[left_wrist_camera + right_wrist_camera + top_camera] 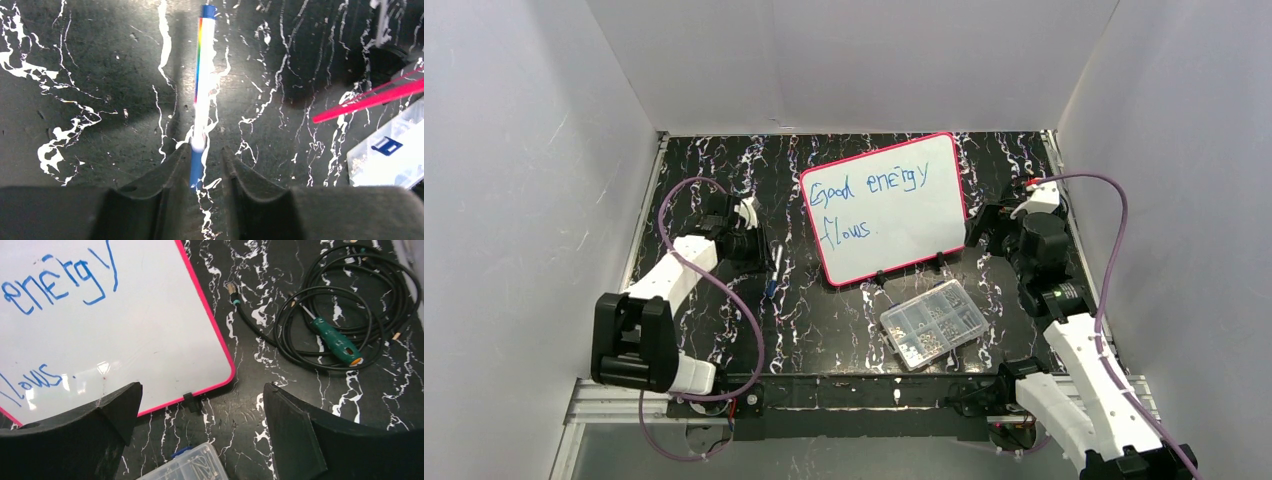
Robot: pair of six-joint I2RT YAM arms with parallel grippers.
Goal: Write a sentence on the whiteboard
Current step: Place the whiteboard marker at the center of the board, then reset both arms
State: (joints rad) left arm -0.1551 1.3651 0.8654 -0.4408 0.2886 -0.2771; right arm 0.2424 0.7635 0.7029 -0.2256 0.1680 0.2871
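Overhead, marbled table (824, 330), white walls (874, 60), left jaws narrow around marker (202, 90), right jaws wide

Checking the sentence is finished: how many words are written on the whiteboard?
3: "Good" at upper left, "energy" to its right, "flows" on the line below. None seem hidden.
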